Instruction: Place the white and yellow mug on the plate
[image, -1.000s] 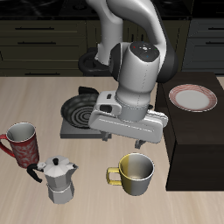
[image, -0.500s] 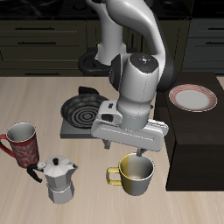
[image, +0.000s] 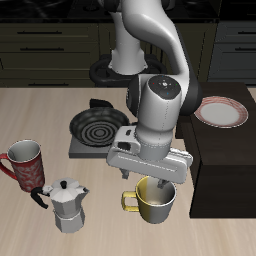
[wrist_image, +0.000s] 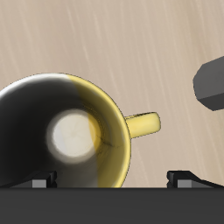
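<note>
The white and yellow mug stands upright near the table's front edge, its handle pointing toward the moka pot. My gripper hangs open just above the mug's rim. One finger reaches down at the mug's mouth. In the wrist view the mug fills much of the frame, with its pale inside and yellow loop handle showing. My open gripper straddles the rim wall on the handle side, holding nothing. The plate, white with a reddish striped rim, lies farther back on a dark raised block.
A black spiral-bottomed frying pan sits on a stove plate behind the mug. A red patterned mug and a silver moka pot stand beside it. The dark block rises next to the mug. A dark grey object shows in the wrist view.
My gripper has come down and forward from above the stove area to just over the mug's rim. The mug and the plate have not moved.
</note>
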